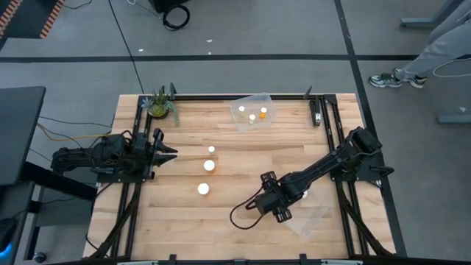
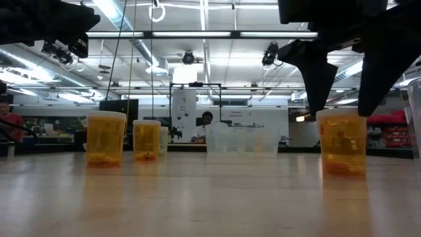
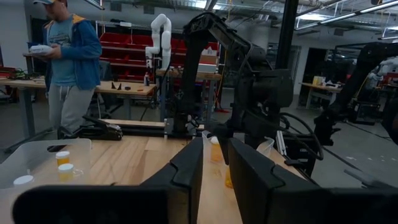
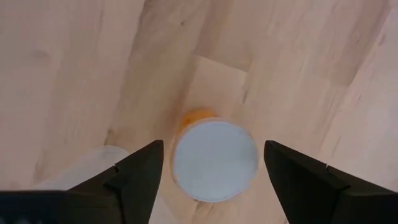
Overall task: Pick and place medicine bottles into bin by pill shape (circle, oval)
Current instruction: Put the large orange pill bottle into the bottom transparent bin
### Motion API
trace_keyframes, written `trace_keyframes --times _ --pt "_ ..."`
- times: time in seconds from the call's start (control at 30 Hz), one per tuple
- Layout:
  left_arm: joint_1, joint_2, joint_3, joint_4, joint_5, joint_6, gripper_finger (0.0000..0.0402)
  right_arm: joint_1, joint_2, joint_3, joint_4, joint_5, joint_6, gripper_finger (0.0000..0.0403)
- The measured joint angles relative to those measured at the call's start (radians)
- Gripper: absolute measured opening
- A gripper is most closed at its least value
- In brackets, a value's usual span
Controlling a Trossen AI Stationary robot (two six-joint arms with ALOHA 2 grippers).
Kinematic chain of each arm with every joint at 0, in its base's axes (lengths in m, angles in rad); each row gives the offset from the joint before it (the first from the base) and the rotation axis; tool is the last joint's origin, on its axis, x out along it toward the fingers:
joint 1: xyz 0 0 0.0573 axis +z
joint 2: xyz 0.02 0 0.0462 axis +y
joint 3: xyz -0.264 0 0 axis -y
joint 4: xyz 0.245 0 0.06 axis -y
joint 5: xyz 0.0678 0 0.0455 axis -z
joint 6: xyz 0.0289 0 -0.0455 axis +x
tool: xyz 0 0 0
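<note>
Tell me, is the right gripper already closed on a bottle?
No, the right gripper hangs open above a white-capped bottle, fingers apart on either side.

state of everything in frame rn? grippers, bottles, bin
right gripper: open, straddling one bottle from above, not gripping.
bottle under it: upright, capped, on the table.
three loose bottles: upright, capped, in a spaced row mid-table.
clear bin: at the far edge, holding three bottles.
binned bottles: inside the bin, apart from each other.
left gripper: waiting at the table's left side, holding nothing.
</note>
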Motion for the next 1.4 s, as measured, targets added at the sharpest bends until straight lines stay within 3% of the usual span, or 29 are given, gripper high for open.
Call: trace_keyframes --times 0.7,1.07,1.4 --pt "0.000 0.000 0.000 0.000 0.000 0.000 0.0083 -0.025 0.000 0.001 0.006 -0.032 0.043 0.0278" --pt "0.000 0.000 0.000 0.000 0.000 0.000 0.0085 -0.026 0.002 -0.071 0.082 -0.032 0.036 0.0276" --pt "0.000 0.000 0.000 0.000 0.000 0.000 0.0079 -0.026 0.002 -0.071 0.096 -0.032 0.032 0.0234"
